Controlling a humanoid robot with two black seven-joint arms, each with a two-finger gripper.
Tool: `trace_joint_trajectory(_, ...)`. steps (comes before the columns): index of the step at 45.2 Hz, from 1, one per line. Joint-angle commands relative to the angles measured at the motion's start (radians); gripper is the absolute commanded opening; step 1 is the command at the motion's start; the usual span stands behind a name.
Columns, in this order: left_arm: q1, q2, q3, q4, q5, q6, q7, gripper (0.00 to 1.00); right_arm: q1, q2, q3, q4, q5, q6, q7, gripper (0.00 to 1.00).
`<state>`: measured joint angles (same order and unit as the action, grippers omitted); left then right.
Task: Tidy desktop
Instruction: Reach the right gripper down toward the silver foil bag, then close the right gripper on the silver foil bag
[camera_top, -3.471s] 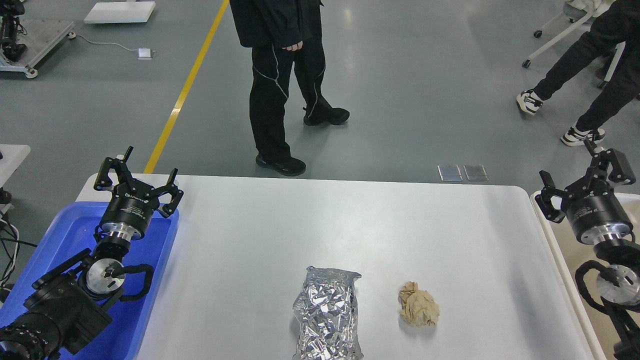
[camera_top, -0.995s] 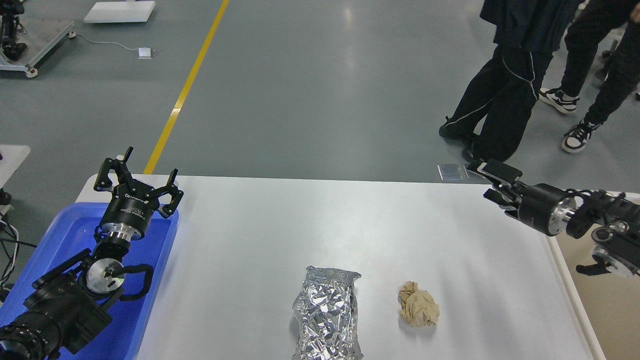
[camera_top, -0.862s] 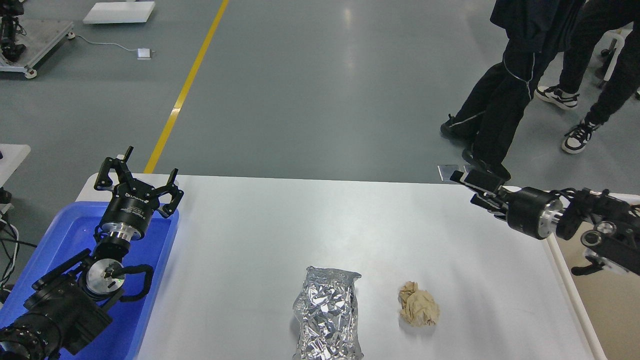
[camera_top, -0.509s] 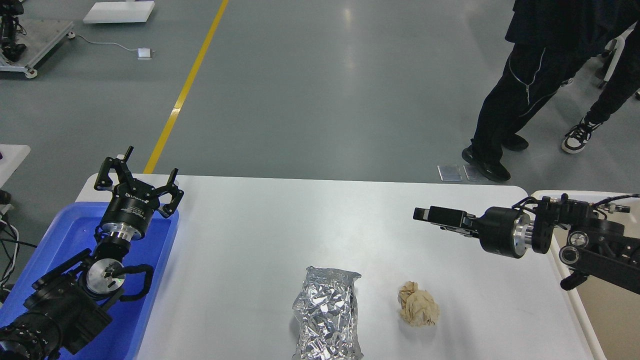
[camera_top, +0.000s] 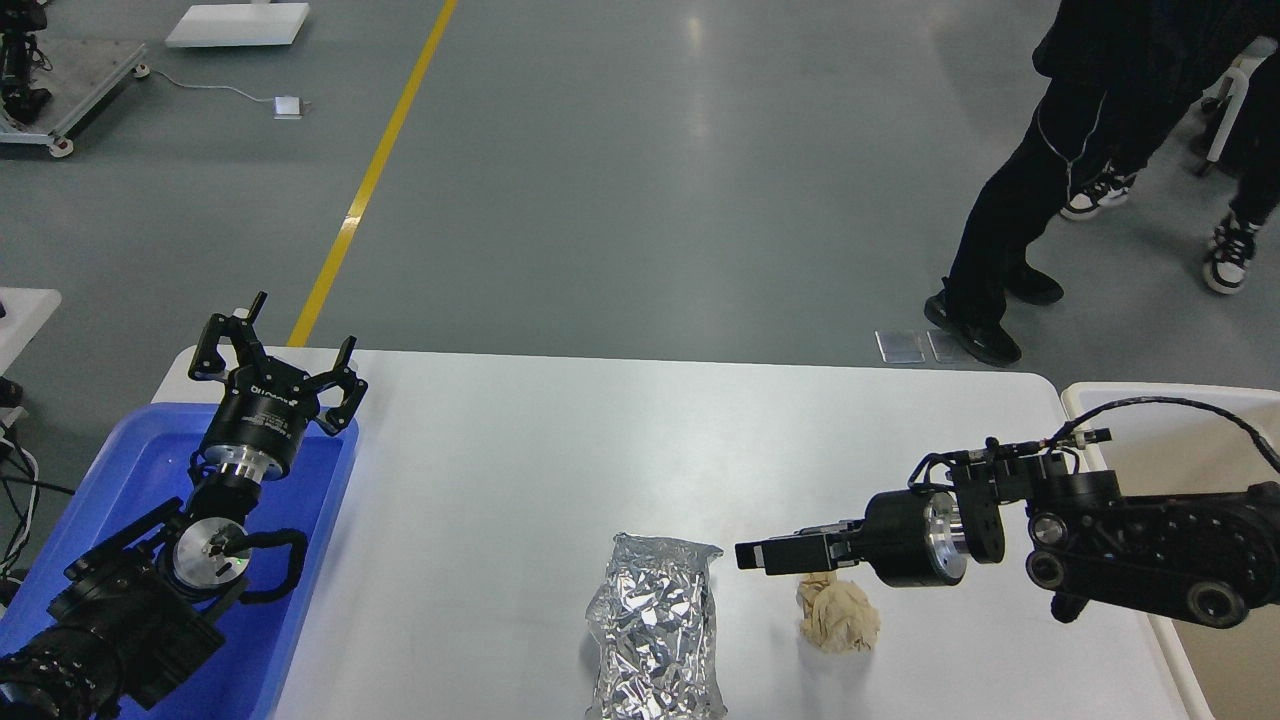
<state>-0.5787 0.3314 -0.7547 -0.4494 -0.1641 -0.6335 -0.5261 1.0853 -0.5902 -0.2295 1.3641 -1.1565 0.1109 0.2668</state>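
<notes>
Moved: right gripper (camera_top: 765, 556) has been lowered toward frame centre, above crumpled paper (camera_top: 838, 616); jaw state cannot be told.
Left gripper (camera_top: 275, 360): fingers spread, nothing held.
Desktop (camera_top: 520, 450): foil packet (camera_top: 657, 640) beside paper.

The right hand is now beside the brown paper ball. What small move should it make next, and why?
Probably move the right hand a little further left and lower it toward the foil packet. Its fingertips reach past the ball toward the foil packet, and the packet lies loose on the desktop, not gripped.
</notes>
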Motion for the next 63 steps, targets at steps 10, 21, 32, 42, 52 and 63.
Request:
trace_joint_trajectory(10,0.000,0.000,0.000,0.000,0.000,0.000,0.000,1.00,-0.015,0.242,-0.108,-0.227,-0.034,-0.014,-0.004,0.99)
trace_joint_trajectory(21,0.000,0.000,0.000,0.001,0.000,0.000,0.000,1.00,-0.071,0.260,-0.109,-0.246,-0.035,-0.017,-0.004,0.99)
trace_joint_trajectory(32,0.000,0.000,0.000,0.000,0.000,0.000,0.000,1.00,-0.133,0.296,-0.108,-0.296,-0.048,-0.039,-0.006,0.99)
trace_joint_trajectory(42,0.000,0.000,0.000,0.000,0.000,0.000,0.000,1.00,-0.166,0.314,-0.106,-0.301,-0.048,-0.080,-0.006,0.99)
trace_joint_trajectory(52,-0.001,0.000,0.000,0.000,0.000,0.000,0.000,1.00,-0.157,0.382,-0.106,-0.338,-0.048,-0.085,-0.008,0.99)
trace_joint_trajectory(63,0.000,0.000,0.000,0.000,0.000,0.000,0.000,1.00,-0.173,0.383,-0.113,-0.365,-0.074,-0.152,0.000,0.87)
